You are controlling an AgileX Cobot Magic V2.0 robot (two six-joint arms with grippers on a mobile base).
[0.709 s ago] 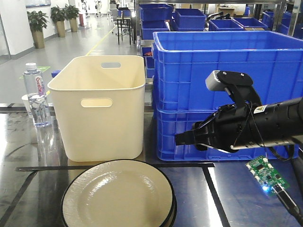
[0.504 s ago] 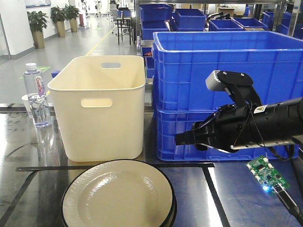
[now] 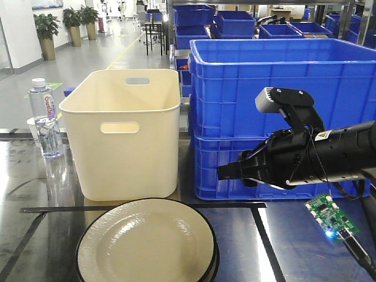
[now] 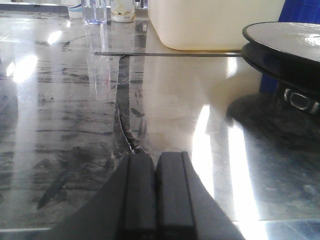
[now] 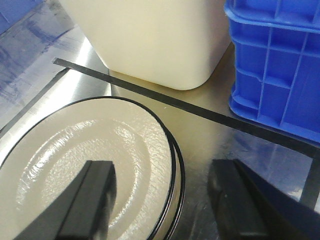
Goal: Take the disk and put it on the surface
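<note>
The disk is a cream plate with a black rim, the top one of a small stack at the front of the dark glossy surface. My right gripper hangs open above and to the right of it. In the right wrist view the right gripper straddles the disk's right rim, one finger over the plate and one over the surface, touching nothing. My left gripper is shut and empty, low over the surface, with the disk far to its right.
A cream bin stands right behind the plates, with stacked blue crates beside it. A water bottle is at the back left. A green circuit board hangs on a cable at the right. A black tape line crosses the tabletop.
</note>
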